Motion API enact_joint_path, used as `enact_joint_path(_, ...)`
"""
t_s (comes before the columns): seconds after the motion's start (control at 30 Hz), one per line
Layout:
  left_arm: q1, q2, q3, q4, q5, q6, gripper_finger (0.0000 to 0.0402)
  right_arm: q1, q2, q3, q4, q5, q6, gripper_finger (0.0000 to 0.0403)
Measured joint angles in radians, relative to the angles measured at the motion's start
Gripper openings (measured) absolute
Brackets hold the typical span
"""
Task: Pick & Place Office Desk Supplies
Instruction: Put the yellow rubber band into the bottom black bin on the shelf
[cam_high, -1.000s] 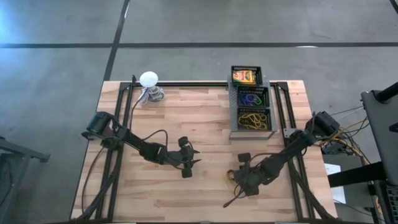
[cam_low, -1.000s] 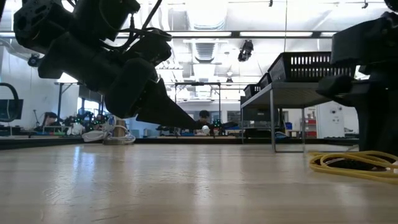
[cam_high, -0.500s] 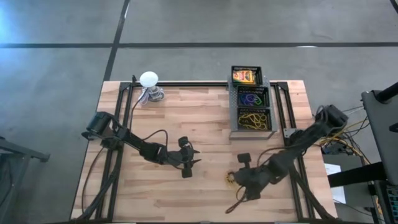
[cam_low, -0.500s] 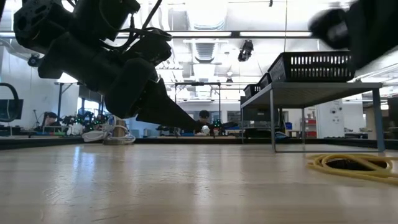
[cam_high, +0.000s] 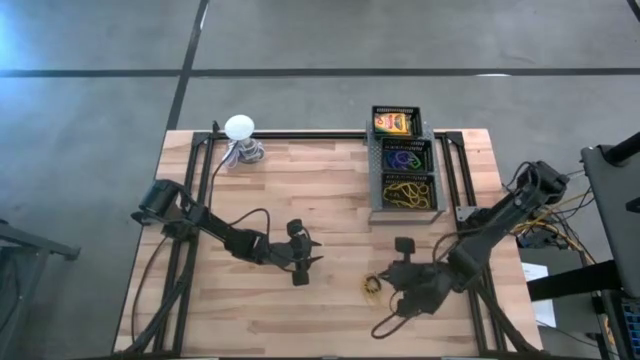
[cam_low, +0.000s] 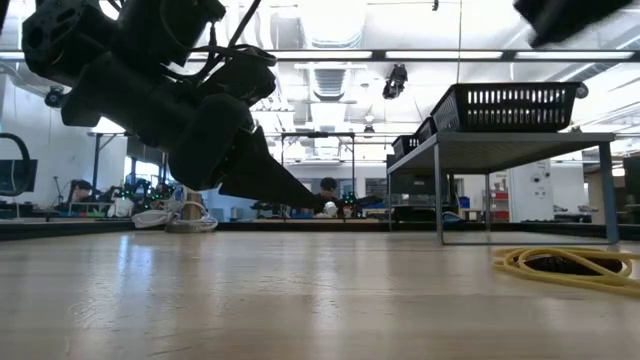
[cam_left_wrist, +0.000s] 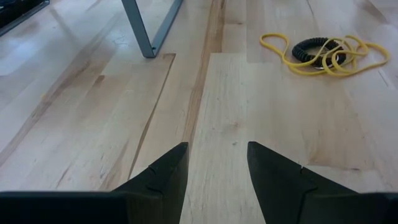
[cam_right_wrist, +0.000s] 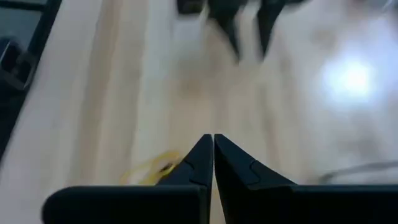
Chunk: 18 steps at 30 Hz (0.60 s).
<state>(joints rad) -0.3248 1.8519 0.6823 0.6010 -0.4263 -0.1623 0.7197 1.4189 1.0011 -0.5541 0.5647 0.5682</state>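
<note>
Nearest in the low view, the bare wooden bench fills the lower half of the frame, with a heap of yellow rubber bands lying on it at the lower right. The high view places that heap right of centre in the lower part of the frame, just left of the right gripper. The left wrist view shows a dark coiled ring lying inside the bands, in its upper right.

The right gripper has its jaws pressed together on nothing in its own wrist view, with a strand of yellow band on the wood beside them at lower left.

The left gripper sits left of centre in the high view, well apart from the bands; its jaws stand part open and empty. In the low view it looms dark at upper left.

Farther back, only the high view looks into the three black mesh trays at upper right: a yellow-and-green box, coloured rings, more rubber bands. At the table's back edge, left of centre, stands a white ball-topped object.
</note>
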Motion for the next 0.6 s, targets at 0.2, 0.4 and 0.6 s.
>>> enact_joint_path(0.2, 0.000, 0.000, 0.000, 0.000, 0.000, 0.000, 0.0168, -0.006, 0.069, -0.093, 0.143, -0.171, 0.192, 0.0063)
enact_joint_path(0.4, 0.000, 0.000, 0.000, 0.000, 0.000, 0.000, 0.0168, -0.004, 0.199, -0.099, 0.169, -0.274, 0.321, 0.0123)
enact_joint_path(0.6, 0.000, 0.000, 0.000, 0.000, 0.000, 0.000, 0.0168, -0.010, 0.329, -0.063, 0.171, -0.321, 0.355, 0.0137)
